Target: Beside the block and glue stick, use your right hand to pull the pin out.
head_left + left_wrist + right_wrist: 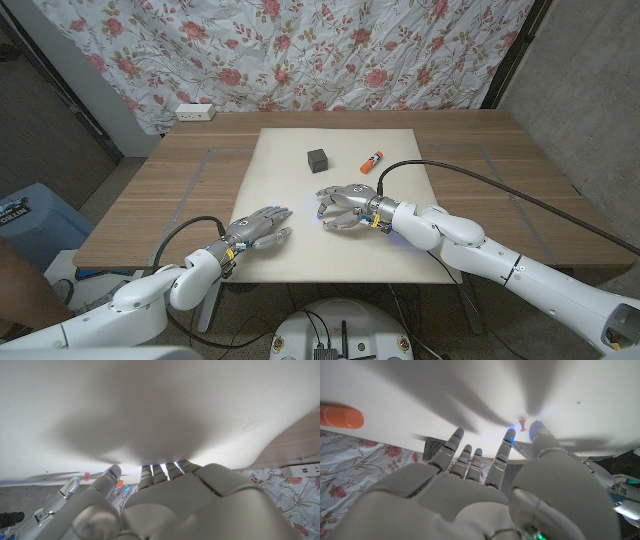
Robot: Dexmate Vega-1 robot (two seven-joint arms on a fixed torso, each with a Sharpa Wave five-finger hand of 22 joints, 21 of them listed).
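Observation:
A small pink pin (522, 423) stands in the cream mat (290, 180); it also appears in the left wrist view as the pin (86, 476). My right hand (346, 207) hovers over the mat's middle with fingers spread. Its fingertips (508, 435) reach to just short of the pin and hold nothing. The black block (318, 159) and the orange-capped glue stick (372, 159) lie on the mat behind the hand. My left hand (262, 226) is stretched out at the mat's front edge, fingers extended, empty.
A white power strip (195, 112) lies at the table's back left under a floral curtain. A black cable (470, 175) runs over the table's right side to my right arm. A blue bin (30, 225) stands off the table's left.

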